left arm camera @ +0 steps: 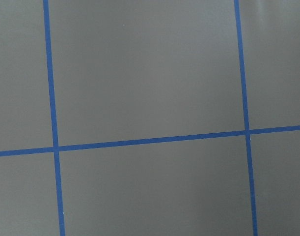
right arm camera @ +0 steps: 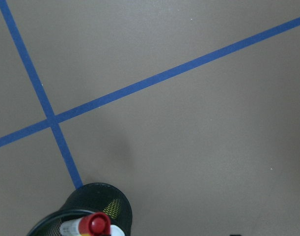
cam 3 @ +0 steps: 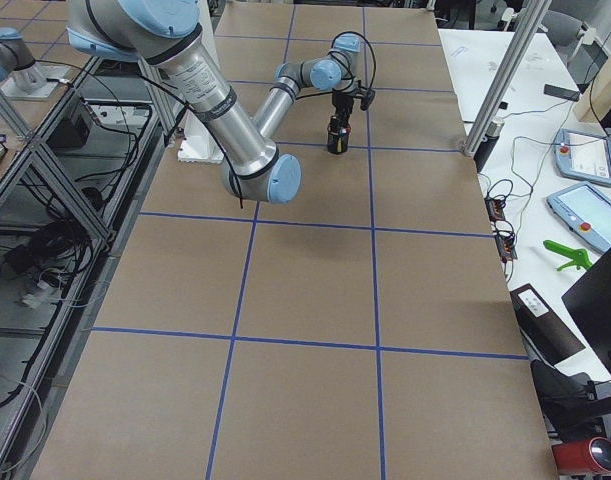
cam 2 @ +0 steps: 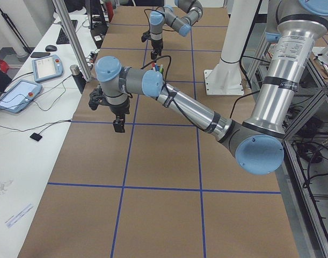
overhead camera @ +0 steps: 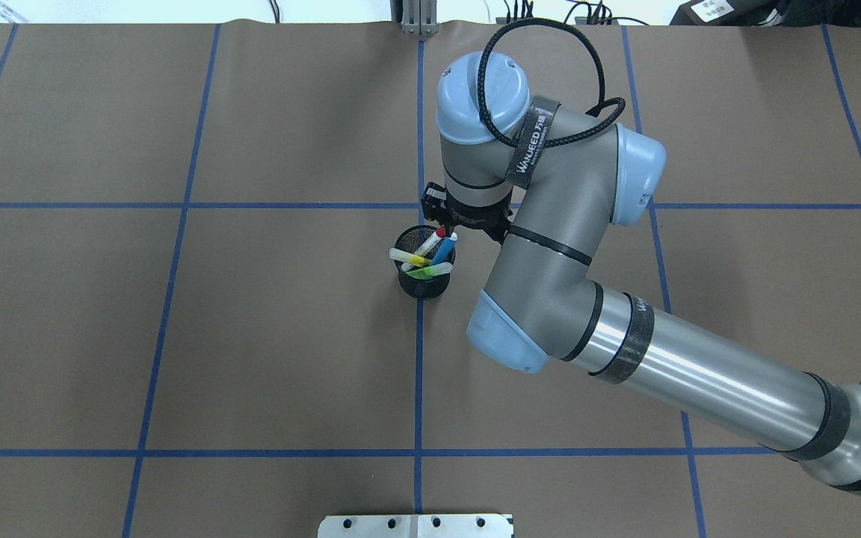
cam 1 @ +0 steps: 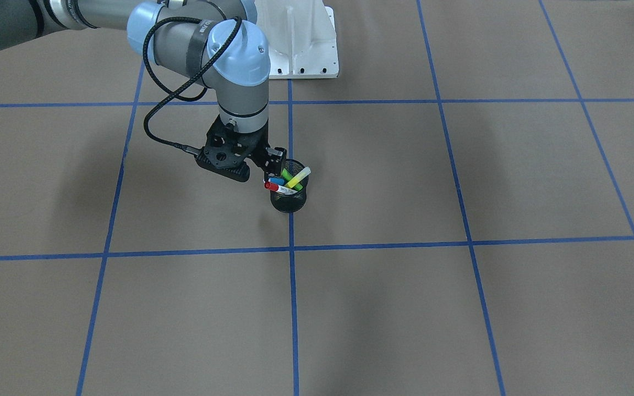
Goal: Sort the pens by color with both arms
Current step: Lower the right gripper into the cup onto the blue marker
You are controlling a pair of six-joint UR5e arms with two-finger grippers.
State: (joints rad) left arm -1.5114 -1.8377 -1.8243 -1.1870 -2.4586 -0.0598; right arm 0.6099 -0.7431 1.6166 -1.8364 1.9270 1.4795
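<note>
A black mesh cup (cam 1: 289, 204) (overhead camera: 423, 285) stands on a blue tape line near the table's middle. In it lean the pens: a blue one (cam 1: 276, 180), a white one with a red cap (cam 1: 279, 188) (overhead camera: 430, 243), a yellow highlighter (cam 1: 299, 177) and a green highlighter (cam 1: 286, 175). My right gripper (cam 1: 266, 175) (overhead camera: 442, 223) points down at the cup's rim, just above the red cap (right arm camera: 98, 223); it is open. My left gripper (cam 2: 119, 124) hangs above bare table in the exterior left view only; whether it is open or shut I cannot tell.
Brown paper with a blue tape grid (left arm camera: 150, 140) covers the table. The white pedestal base (cam 1: 300, 44) stands at the robot's side. A white bench with teach pendants (cam 2: 16, 97) and an aluminium post (cam 2: 72, 43) run along the far side.
</note>
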